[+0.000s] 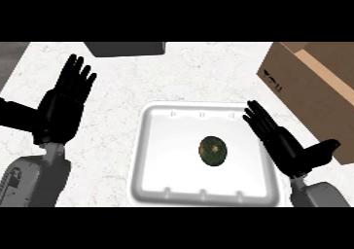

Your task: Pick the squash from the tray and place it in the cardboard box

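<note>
While the squash [214, 150] lay inside the white tray [157, 160], somewhat right of the tray's middle, neither robot hand touched it. It was a small, dark green, rounded thing with a paler spot at its centre, resting on the tray's flat floor and apart from every wall. The right robot hand [284, 143] hung over the tray's right rim, just beside the squash and to its right, with straight fingers pointing up and to the left and the thumb spread out toward the cardboard box [316, 92]; it was open and held nothing. A bare strip of tray floor showed between its fingers and the squash. The left robot hand [63, 104] stood well apart, over the speckled white counter [194, 73] to the left of the tray, its fingers straight and pointing toward the far edge, open and empty as well. The brown cardboard box sat at the right of the counter, beyond and to the right of the tray, with a flap open at its top. A dark grey object [126, 47] showed at the far edge of the counter, cut off by the view.
</note>
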Tool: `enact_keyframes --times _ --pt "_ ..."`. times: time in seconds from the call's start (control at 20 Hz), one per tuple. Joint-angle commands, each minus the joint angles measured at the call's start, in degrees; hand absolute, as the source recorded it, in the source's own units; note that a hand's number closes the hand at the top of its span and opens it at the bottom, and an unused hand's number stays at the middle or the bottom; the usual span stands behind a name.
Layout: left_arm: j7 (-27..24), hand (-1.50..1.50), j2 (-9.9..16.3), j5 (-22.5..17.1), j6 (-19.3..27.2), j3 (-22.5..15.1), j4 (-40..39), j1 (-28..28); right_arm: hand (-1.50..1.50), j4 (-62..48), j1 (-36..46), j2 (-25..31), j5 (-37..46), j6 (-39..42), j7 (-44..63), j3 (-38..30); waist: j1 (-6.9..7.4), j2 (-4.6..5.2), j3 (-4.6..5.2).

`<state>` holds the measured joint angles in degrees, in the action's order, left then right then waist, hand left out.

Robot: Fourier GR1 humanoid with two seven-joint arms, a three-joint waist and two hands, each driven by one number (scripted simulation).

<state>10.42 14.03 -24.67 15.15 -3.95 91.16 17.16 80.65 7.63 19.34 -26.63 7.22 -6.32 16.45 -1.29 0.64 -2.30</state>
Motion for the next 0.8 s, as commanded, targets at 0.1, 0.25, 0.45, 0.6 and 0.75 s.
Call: enact_keyframes --times 0.1,0.25,0.45,0.6,0.75 --pt "-3.5 0.00 7.5 8.9 -6.1 -4.9 -1.0 0.8 -1.50 7.7 8.4 4.9 0.8 1.7 -2.5 -5.2 0.57 -0.97 2.30" --pt "-6.9 0.00 14.1 15.7 -10.0 -7.9 -0.3 1.1 -1.50 12.8 17.8 10.7 1.4 4.5 -5.9 -10.7 0.78 -1.75 2.30" --pt "-12.6 0.00 14.6 17.0 -13.9 -10.2 -1.1 -3.3 -1.50 6.3 16.5 20.1 12.8 8.2 -11.5 -10.8 1.87 -0.44 2.29" --pt "-14.8 0.00 15.8 16.6 -15.3 -8.2 -2.9 -3.6 -1.50 5.9 14.1 20.3 21.1 8.9 -23.2 -8.3 1.72 -0.39 2.25" --pt "-14.0 0.00 12.8 18.7 -13.3 -10.1 -3.2 -1.7 -1.50 4.4 18.5 21.9 27.9 9.2 -27.9 -6.0 2.00 -0.33 2.27"
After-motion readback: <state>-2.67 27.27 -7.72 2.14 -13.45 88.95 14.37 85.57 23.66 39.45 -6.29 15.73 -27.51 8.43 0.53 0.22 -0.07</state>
